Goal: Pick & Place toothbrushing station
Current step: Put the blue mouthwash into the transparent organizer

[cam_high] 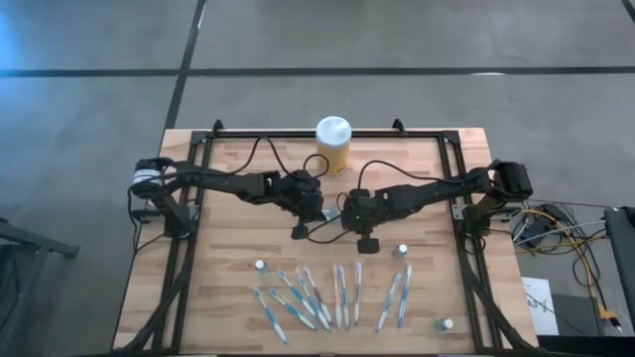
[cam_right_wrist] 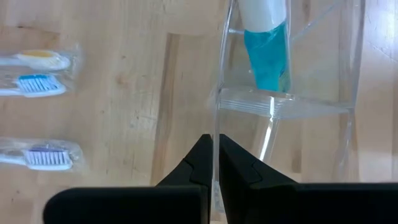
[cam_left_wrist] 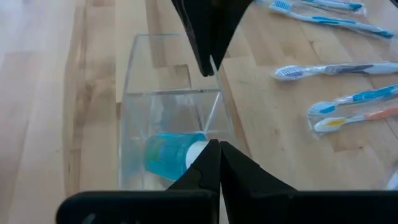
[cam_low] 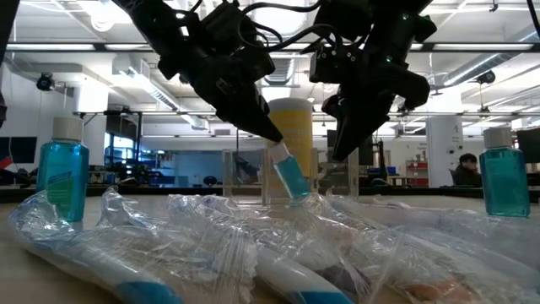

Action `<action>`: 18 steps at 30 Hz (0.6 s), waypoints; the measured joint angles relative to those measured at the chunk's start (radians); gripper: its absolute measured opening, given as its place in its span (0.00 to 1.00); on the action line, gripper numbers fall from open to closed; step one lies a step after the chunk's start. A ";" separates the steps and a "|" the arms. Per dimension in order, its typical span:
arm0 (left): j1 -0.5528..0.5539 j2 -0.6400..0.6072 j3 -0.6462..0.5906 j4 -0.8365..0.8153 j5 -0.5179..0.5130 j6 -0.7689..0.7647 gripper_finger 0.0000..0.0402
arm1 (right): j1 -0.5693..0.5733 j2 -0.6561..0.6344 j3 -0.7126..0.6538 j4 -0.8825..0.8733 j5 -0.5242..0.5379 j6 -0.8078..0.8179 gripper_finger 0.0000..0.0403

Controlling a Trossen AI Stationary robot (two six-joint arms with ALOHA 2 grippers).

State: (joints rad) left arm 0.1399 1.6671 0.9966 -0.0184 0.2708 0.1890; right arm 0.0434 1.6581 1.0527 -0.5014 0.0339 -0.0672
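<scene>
Working at the clear holder [cam_left_wrist: 174,118] from opposite sides, both tools sit at the centre of the high view, just below the yellow jar [cam_high: 333,143]. The left tool [cam_left_wrist: 213,106] is closed, its fingers at the white cap of a small blue tube; it looks set to settle the tube in the light box. The right tool [cam_right_wrist: 215,163] is closed on the holder's edge on its side, which would brace the box.

The small blue tube [cam_left_wrist: 169,155] is already tilted inside one compartment, leaning against the wall, so loading seems to have begun.

Wrapped toothbrushes [cam_high: 337,296] lie fanned in a row along the lower middle of the high view, well apart from the holder, with more tubes [cam_high: 401,251] standing near them, one at lower right and one at the row's left end. Laid out singly and spaced, they leave room for a tool to close on each.
</scene>
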 joint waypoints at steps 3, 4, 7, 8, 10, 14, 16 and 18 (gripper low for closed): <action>0.000 0.010 0.000 0.005 0.004 0.001 0.01 | 0.000 0.000 0.000 0.000 0.001 0.000 0.02; 0.000 0.015 0.000 0.011 0.004 0.002 0.01 | 0.000 0.000 0.000 0.000 0.001 0.000 0.02; 0.000 0.023 0.001 0.029 0.005 0.005 0.02 | 0.005 0.000 0.000 0.002 0.004 0.003 0.02; 0.000 0.024 0.001 0.038 0.005 0.005 0.02 | 0.010 0.000 0.000 0.002 0.007 0.004 0.02; -0.001 0.025 0.000 0.055 0.003 0.006 0.01 | 0.018 0.000 0.000 0.003 0.012 0.004 0.02; 0.000 0.025 0.010 0.069 -0.021 0.021 0.01 | 0.031 0.000 0.000 0.010 0.015 0.006 0.02; 0.000 0.027 0.017 0.071 -0.048 0.023 0.01 | 0.034 0.000 0.000 0.011 0.008 0.008 0.02; 0.001 0.034 0.024 0.073 -0.066 0.023 0.01 | 0.037 0.000 0.000 0.011 0.004 0.008 0.02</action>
State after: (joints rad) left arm 0.1413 1.7006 1.0208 0.0544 0.2052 0.2119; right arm 0.0804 1.6581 1.0523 -0.4903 0.0374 -0.0593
